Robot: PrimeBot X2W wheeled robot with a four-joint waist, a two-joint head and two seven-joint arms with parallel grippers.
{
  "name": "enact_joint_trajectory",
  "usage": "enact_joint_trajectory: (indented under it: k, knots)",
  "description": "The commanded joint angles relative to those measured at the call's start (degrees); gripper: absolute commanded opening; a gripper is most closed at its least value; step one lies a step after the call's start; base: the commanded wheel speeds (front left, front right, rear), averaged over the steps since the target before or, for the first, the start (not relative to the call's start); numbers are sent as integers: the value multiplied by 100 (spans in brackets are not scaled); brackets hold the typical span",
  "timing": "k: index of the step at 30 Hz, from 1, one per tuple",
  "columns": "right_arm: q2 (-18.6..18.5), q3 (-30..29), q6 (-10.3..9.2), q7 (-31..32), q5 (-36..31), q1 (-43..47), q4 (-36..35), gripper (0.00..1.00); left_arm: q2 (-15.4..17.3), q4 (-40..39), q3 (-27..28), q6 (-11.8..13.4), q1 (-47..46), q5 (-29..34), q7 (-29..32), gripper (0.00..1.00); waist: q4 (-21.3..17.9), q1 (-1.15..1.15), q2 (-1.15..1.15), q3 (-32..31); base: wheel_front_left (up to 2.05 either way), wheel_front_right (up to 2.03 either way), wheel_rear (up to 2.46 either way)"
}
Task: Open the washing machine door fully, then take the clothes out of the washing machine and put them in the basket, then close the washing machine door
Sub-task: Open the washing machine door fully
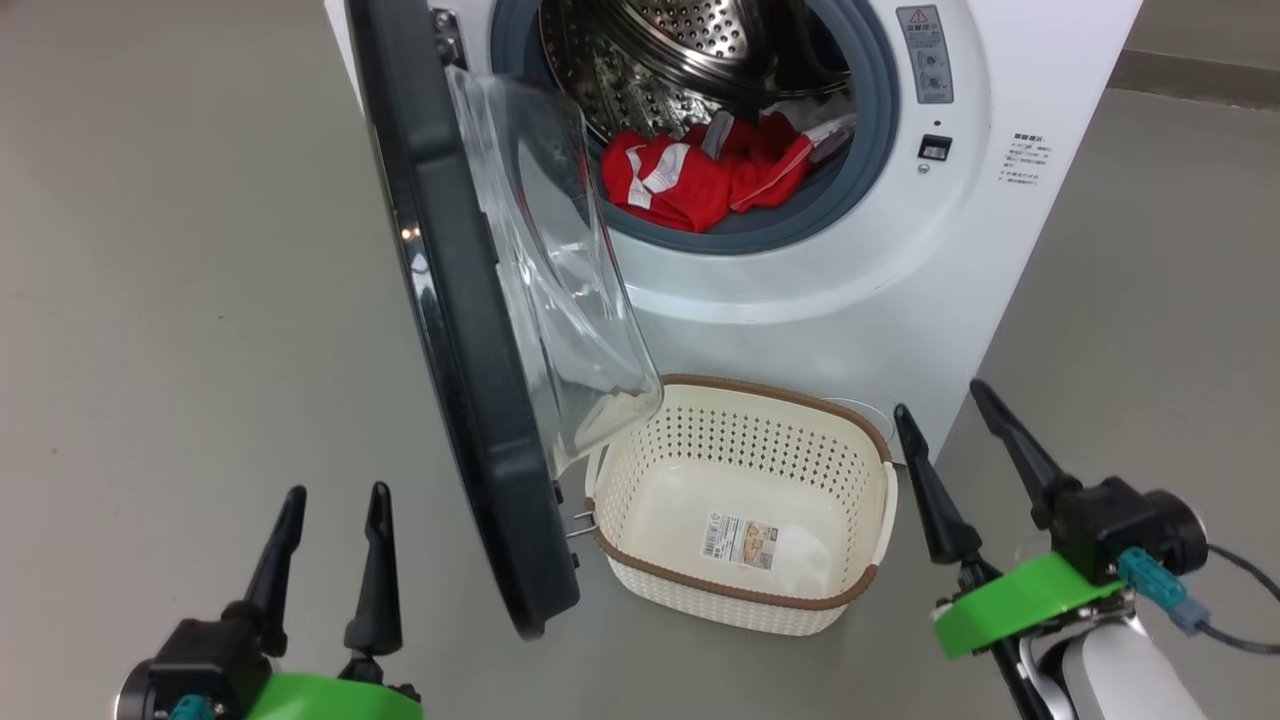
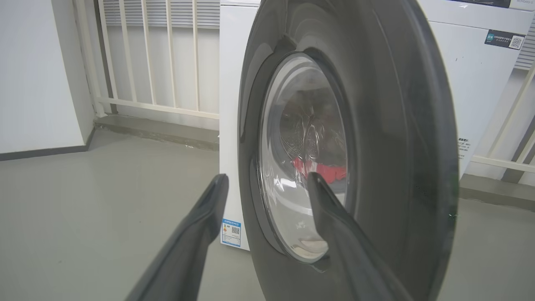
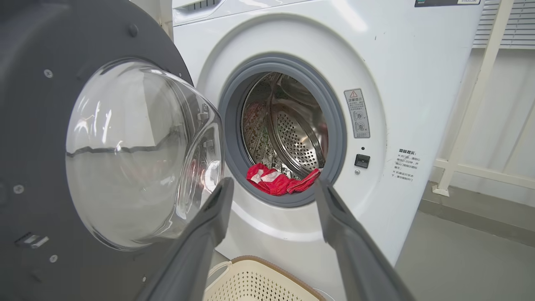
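– Both claws are seen spread wide and empty: the left claw [image 1: 337,490] low over the grey floor [image 1: 180,300] at its near left, the right claw [image 1: 938,397] at the near right.

– And where are the task's things found?

– The soft bright red clothes with white trim [image 1: 700,175] are heaped at the front bottom edge of the perforated steel drum [image 3: 292,125], against the grey rubber ring [image 3: 339,125] of the big white front-loading washing machine [image 1: 880,300]. The large round washing machine door with a glossy black rim and bulging glass bowl [image 1: 470,400] is swung out, roughly square to the front. The small cream-white perforated plastic basket with a brown woven-look rim [image 1: 780,393] is set on the floor at the machine's foot, nothing in it.

– How is the cloth expected to handle?

– Light, limp and apt to trail, it is judged. A bunched fold at the top of the heap is best pinched. The door is stiff and probably slick, so it is better pushed near its free edge.

– What is gained from each view?

– The door's outer face and a small blue sticker [image 2: 231,232] are given by the left wrist view, with the red seen through glass. The open drum mouth is given directly by the right wrist view. The basket's paper label [image 1: 742,540] is given from the head.
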Motion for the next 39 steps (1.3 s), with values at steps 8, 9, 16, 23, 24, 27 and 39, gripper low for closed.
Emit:
enact_joint_trajectory:
  k: [8, 9, 16, 23, 24, 27, 39]
  knots:
    - [30, 237, 36, -36, 278, 166, -198, 100, 28, -224, 182, -25, 4, 87, -70, 100, -41, 0, 0, -15, 0, 0, 0]
    - [30, 265, 36, -37, 295, 162, -194, 100, 25, -221, 174, -27, 10, 86, -70, 100, -43, 0, 0, -15, 0, 0, 0]
    - [31, 396, 36, -37, 375, 133, -163, 100, 15, -210, 128, -18, -8, 114, -70, 100, -56, 0, 0, 23, 0, 0, 0]
    - [31, 477, 36, -37, 435, 109, -129, 100, 12, -236, 155, 30, -47, 118, -70, 100, -65, 0, 0, 71, 0, 0, 0]
    - [31, 478, 36, -37, 437, 102, -124, 100, 17, -238, 154, 27, -52, 115, -70, 92, -68, 0, 0, 73, 0, 0, 0]
    - [31, 471, 36, -37, 443, 88, -109, 100, 23, -272, 149, 31, -85, 102, -70, 0, -67, 0, 0, 74, 0, 0, 0]
    - [31, 499, 36, -37, 479, 74, -116, 100, 17, -1245, 201, 64, -837, 291, -70, 0, -64, 0, 0, 99, 0, 0, 0]
